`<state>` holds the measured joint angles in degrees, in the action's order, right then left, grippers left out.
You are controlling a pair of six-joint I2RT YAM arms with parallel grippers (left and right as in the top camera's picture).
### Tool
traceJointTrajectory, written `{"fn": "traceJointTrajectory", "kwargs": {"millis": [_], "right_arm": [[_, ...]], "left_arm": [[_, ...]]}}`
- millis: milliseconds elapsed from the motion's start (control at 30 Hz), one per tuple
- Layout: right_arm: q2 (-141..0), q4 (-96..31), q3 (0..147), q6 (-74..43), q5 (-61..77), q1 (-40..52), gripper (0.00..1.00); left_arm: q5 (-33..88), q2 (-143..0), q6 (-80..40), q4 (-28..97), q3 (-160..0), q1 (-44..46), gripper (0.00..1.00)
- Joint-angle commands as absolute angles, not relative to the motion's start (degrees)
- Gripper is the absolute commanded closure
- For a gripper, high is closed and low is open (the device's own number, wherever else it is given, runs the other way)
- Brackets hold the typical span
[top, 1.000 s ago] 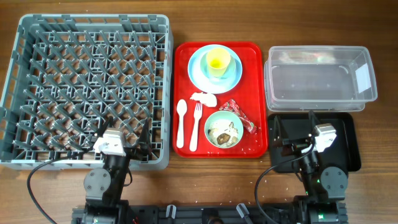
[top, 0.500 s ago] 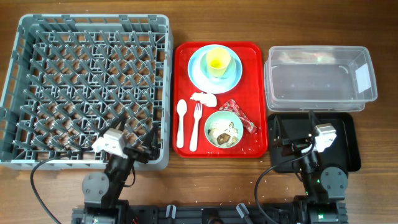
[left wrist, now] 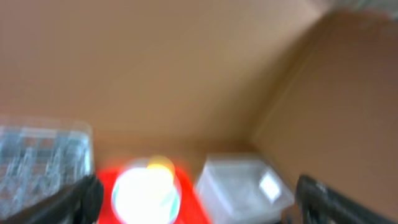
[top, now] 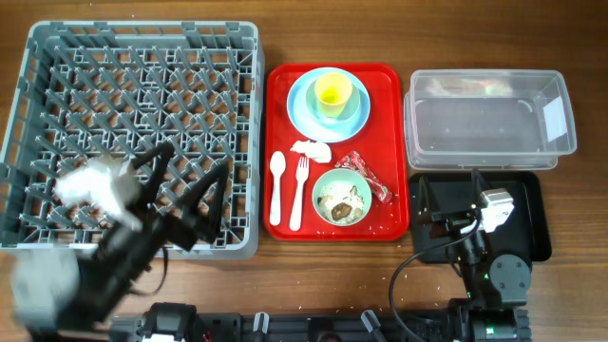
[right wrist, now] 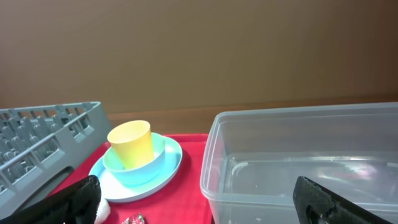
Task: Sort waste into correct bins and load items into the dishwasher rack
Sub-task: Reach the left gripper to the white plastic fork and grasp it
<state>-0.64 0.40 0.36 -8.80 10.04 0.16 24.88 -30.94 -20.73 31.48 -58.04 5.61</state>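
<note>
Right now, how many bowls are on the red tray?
2. A light blue bowl sits on the plate at the tray's far end, holding the yellow cup; a pale green bowl with food scraps stands near-right. None seems hidden.

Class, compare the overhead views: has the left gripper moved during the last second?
Yes. The left gripper has risen and swung farther in over the dishwasher rack, away from the rack's near rim.

We see the left gripper (top: 197,157), blurred, its fingers (top: 211,185) spread above the near part of the dishwasher rack (top: 142,30), and the yellow cup (top: 332,92) centred on the light blue plate (top: 299,119) on the red tray (top: 385,114).
</note>
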Motion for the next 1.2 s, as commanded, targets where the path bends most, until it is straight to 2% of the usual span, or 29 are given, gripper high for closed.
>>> {"fn": "traceJointTrajectory", "kwargs": {"millis": [0,33,100,167,300,367,400,500,567,667,733,767,900,967,1067,1100,1167], "right_arm": [[-0.3,0.7,0.3,-9.1,9.5,-0.1,0.00],[-0.3,0.7,0.3,-9.1,9.5,-0.1,0.00],[-0.3,0.7,0.3,-9.0,9.5,-0.1,0.00],[-0.3,0.7,0.3,-9.1,9.5,-0.1,0.00],[-0.3,0.7,0.3,-9.0,9.5,-0.1,0.00],[-0.3,0.7,0.3,-9.1,9.5,-0.1,0.00],[-0.3,0.7,0.3,-9.0,9.5,-0.1,0.00],[-0.3,0.7,0.3,-9.1,9.5,-0.1,0.00],[-0.3,0.7,0.3,-9.0,9.5,-0.1,0.00],[-0.3,0.7,0.3,-9.1,9.5,-0.1,0.00],[-0.3,0.7,0.3,-9.1,9.4,-0.1,0.00],[-0.3,0.7,0.3,-9.0,9.5,-0.1,0.00],[-0.3,0.7,0.3,-9.1,9.5,-0.1,0.00],[-0.3,0.7,0.3,-9.0,9.5,-0.1,0.00],[-0.3,0.7,0.3,-9.0,9.5,-0.1,0.00],[-0.3,0.7,0.3,-9.1,9.5,-0.1,0.00],[-0.3,0.7,0.3,-9.0,9.5,-0.1,0.00]], "left_arm": [[29.6,-51.4,-13.9,53.2,-82.1,5.4,0.00],[29.5,-58.7,-13.7,62.5,-90.6,5.4,0.00],[31.8,-68.3,-13.9,71.9,-100.8,5.4,0.00],[34.4,-75.9,-13.9,74.5,-106.7,5.4,0.00],[39.4,-84.2,-13.9,76.6,-107.0,5.4,0.02],[39.3,-86.7,-13.7,79.3,-107.0,5.4,0.60],[39.2,-88.3,-13.7,81.9,-106.9,5.4,0.96],[33.5,-91.1,-13.6,90.5,-106.8,7.0,0.96],[23.7,-91.1,-13.7,94.1,-106.7,12.4,0.96],[16.2,-91.1,-16.1,94.8,-105.5,19.9,0.96],[9.1,-91.1,-22.4,93.1,-102.9,25.0,0.96],[3.4,-91.1,-29.3,90.3,-99.6,29.0,0.96],[0.4,-91.2,-37.2,77.8,-87.1,37.5,0.94],[0.3,-91.3,-38.0,71.9,-81.7,40.2,0.88],[0.3,-91.3,-38.0,64.2,-75.1,42.2,0.73],[0.4,-91.3,-38.0,63.6,-74.3,42.2,0.63],[0.4,-91.3,-38.0,64.1,-74.0,42.2,0.57]]}}
